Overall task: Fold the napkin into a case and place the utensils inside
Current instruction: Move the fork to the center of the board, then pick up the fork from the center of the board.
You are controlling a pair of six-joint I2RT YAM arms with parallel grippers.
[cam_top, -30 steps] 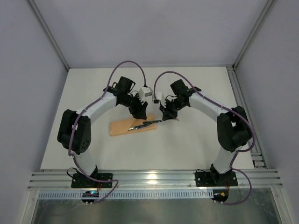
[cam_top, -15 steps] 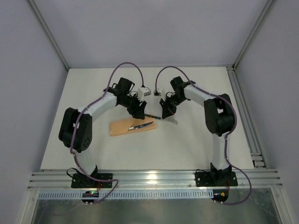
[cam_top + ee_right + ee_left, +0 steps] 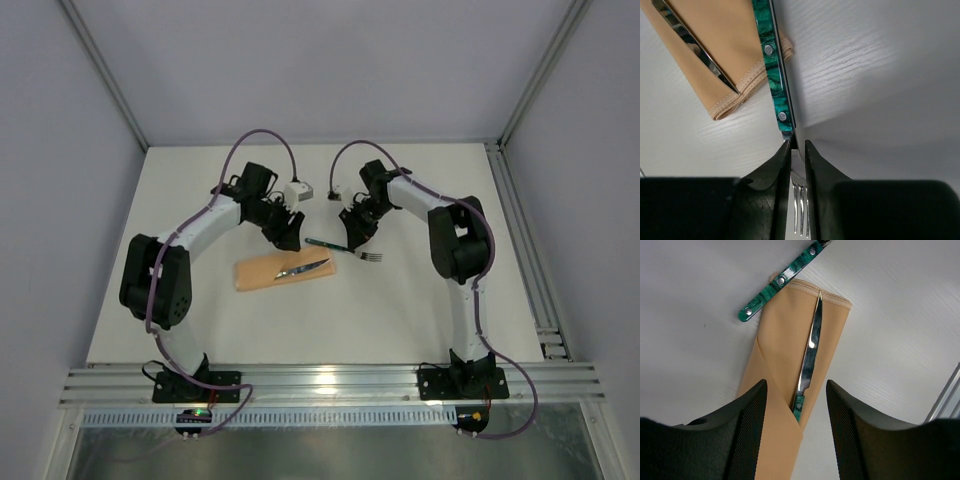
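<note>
The napkin lies folded into a narrow peach-orange case (image 3: 270,271) (image 3: 782,345) (image 3: 722,55) on the table. The knife (image 3: 304,267) (image 3: 810,352) (image 3: 692,45) sits with its green handle tucked in the fold and its blade on top. The fork (image 3: 345,249) (image 3: 774,75) lies flat beside the case's right end, its green handle (image 3: 777,282) touching the corner. My right gripper (image 3: 353,237) (image 3: 797,150) straddles the fork's neck, jaws parted a little. My left gripper (image 3: 286,236) (image 3: 796,437) hovers open over the case, holding nothing.
White tabletop (image 3: 400,310) all round, with a metal rail (image 3: 320,380) along the near edge and another on the right (image 3: 520,240). Both arms arch inward over the table's middle.
The right gripper has come down with the fork, which now lies on the table, and its jaws have parted slightly. The left gripper has barely moved and still hovers over the case.
</note>
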